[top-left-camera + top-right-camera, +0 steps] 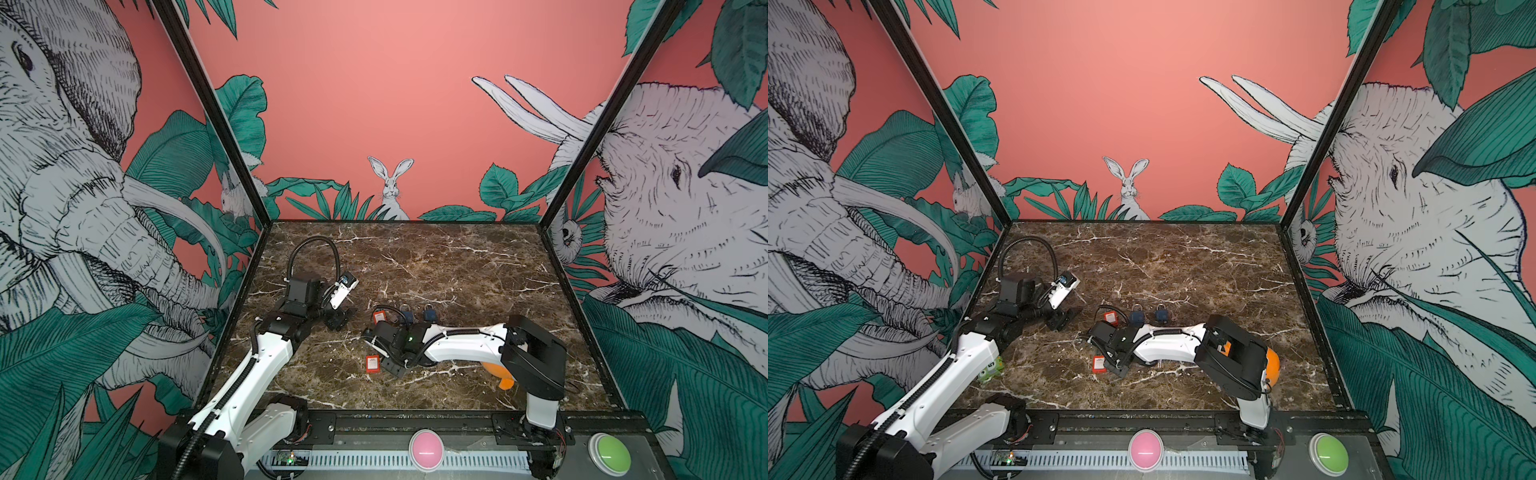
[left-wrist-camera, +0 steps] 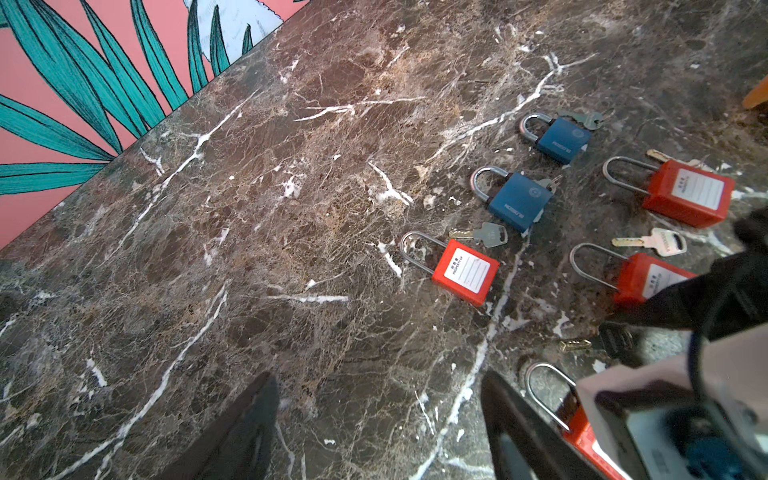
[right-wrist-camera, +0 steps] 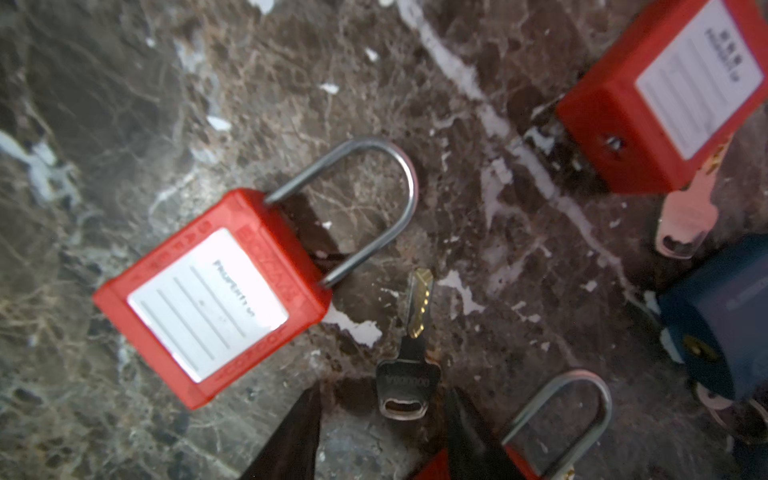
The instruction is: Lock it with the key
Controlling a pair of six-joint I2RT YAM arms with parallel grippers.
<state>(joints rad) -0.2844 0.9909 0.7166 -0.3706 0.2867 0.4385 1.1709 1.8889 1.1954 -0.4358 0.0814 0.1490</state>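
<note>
right gripper [image 3: 384, 419]: released; the jaws are held apart low over the desk [image 3: 124, 104], and nothing is grasped.
key [image 3: 409, 376]: laid flat on the desk, its head placed between the two fingertips; the brass blade is pointed away from the gripper. A gap is seen at one fingertip; contact at the other cannot be told.
red padlock [image 3: 208, 299]: laid label-up just beside the key's blade, apart from it; whether the shackle is latched cannot be told.
second red padlock [image 3: 665, 95], blue padlock [image 3: 723, 316]: laid farther out.
left gripper [image 2: 380, 415]: released, its jaws spread wide over bare desk, well apart from the key.
</note>
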